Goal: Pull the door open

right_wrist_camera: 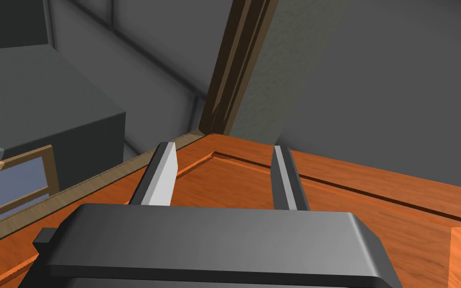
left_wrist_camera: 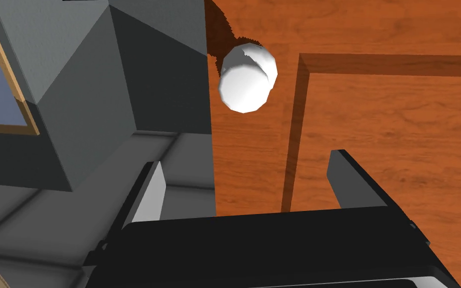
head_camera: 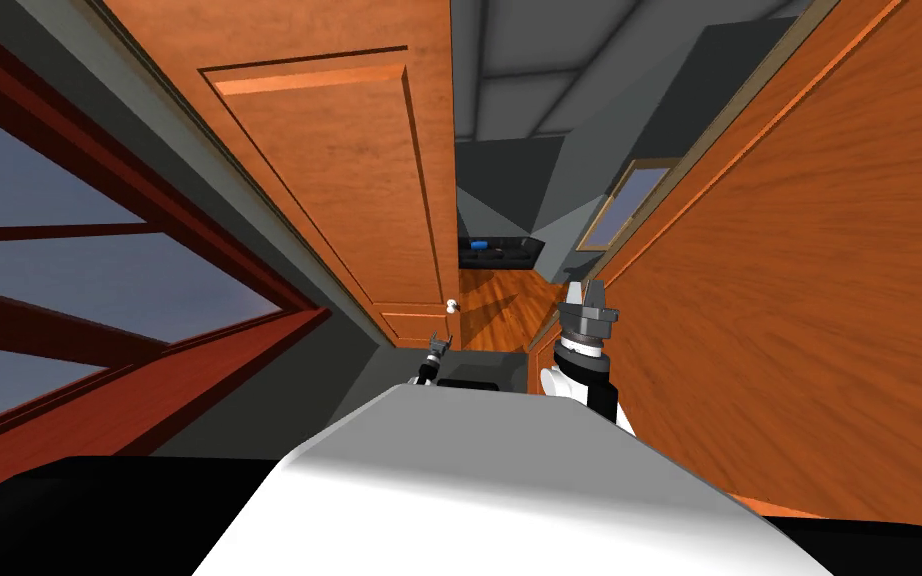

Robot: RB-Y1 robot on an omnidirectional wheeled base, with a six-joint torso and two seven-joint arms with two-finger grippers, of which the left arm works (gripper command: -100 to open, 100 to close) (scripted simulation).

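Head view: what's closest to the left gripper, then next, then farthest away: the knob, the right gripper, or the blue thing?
1. Knob: right ahead of the left gripper, on the door.
2. Right gripper: off to the right, raised.
3. Blue thing: far off, on the dark shelf past the door.

The door [head_camera: 349, 180] is cut off at top, the far blue thing [head_camera: 479, 244] too small to name

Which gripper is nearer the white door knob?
Left. The left gripper hangs open just short of the white knob, pointing at it. The right gripper is farther off, open, by the wood panel opposite.
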